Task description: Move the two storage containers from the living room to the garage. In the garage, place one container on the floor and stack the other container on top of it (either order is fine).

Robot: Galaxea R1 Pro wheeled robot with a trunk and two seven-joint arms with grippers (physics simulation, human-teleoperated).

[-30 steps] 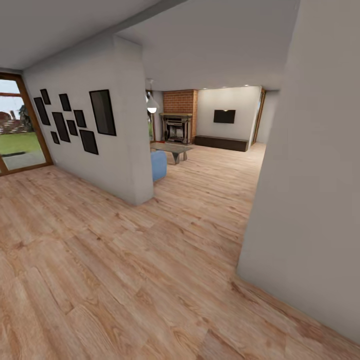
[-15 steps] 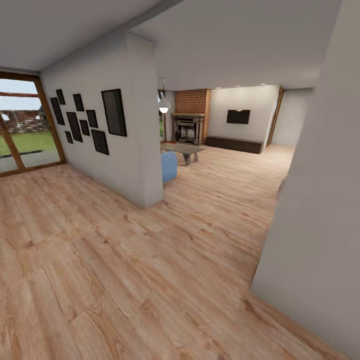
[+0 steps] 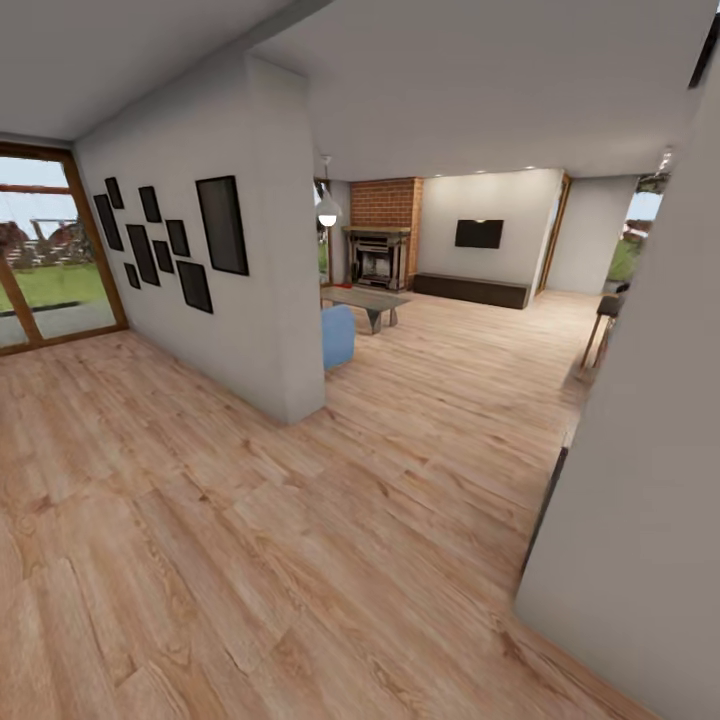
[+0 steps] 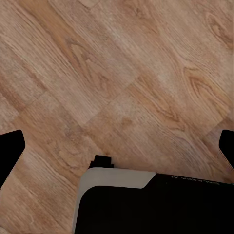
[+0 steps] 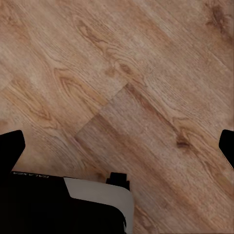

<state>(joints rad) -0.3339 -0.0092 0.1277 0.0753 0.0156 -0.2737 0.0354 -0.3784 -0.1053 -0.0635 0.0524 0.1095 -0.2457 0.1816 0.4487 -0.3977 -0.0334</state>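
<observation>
1. The living room (image 3: 440,300) is being seen well ahead past the wall corner (image 3: 290,300), with fireplace (image 3: 377,255) and TV (image 3: 478,233); the grippers are hanging over wood floor (image 3: 300,520).
2. Compared with before, more is being revealed on the right: a doorway with greenery.
3. Left gripper (image 4: 117,146) and right gripper (image 5: 117,146) are being held wide apart, gripping nothing.

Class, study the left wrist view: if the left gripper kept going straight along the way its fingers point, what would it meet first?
Most likely the light wood-plank floor. Nothing lies between the open left gripper and the planks, though the depth is unclear.
</observation>
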